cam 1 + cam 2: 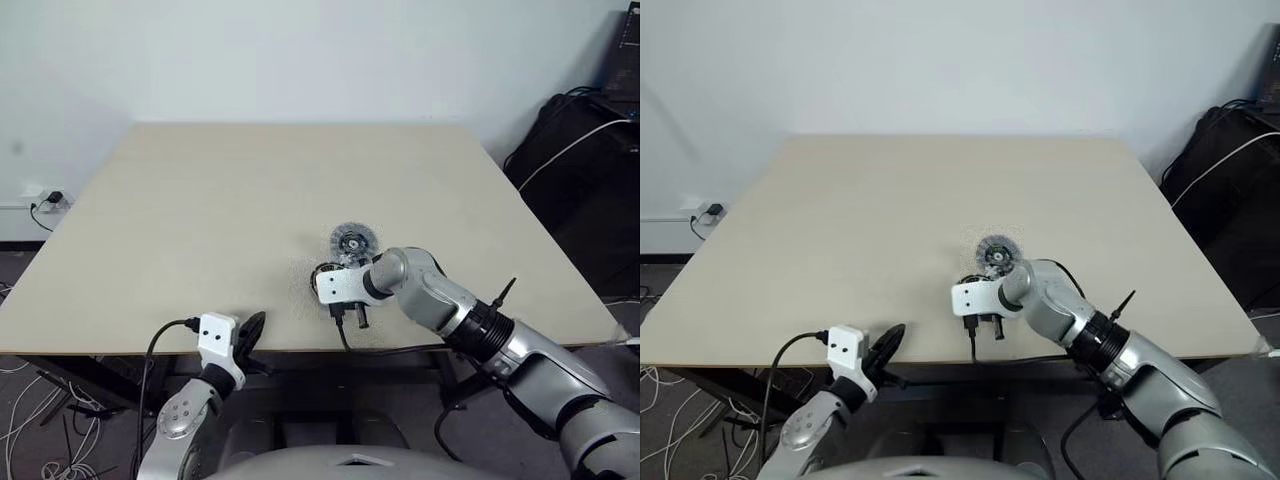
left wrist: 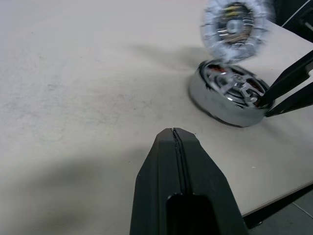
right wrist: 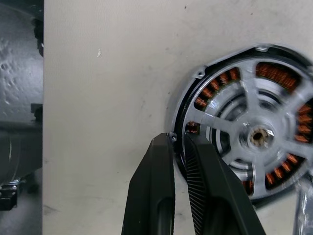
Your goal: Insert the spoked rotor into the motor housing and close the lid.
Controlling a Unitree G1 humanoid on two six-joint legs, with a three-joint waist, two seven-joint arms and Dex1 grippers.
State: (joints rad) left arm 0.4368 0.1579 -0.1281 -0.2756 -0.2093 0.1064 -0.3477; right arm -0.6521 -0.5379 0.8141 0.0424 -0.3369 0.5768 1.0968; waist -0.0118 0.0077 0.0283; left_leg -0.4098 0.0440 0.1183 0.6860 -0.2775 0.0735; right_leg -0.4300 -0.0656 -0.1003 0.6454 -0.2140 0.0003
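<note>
The spoked rotor [image 3: 230,125] sits inside the motor housing [image 3: 215,83], its silver spokes lying over the copper windings. My right gripper [image 3: 177,138] points steeply down with its two black fingers shut on the rim at the near edge. In the head views this gripper [image 1: 330,280] covers most of the housing [image 1: 322,271]. The lid [image 1: 352,241], a round silver-grey disc with a dark centre, stands tilted up off the table at the housing's far edge, apart from the gripper. My left gripper [image 1: 252,328] hovers shut and empty at the table's front edge, well left of the parts.
The beige table [image 1: 200,200] is broad, with open room to the left and at the back. Its front edge [image 1: 150,350] runs just under my left gripper. Dark bags and cables [image 1: 580,170] stand beyond the right edge.
</note>
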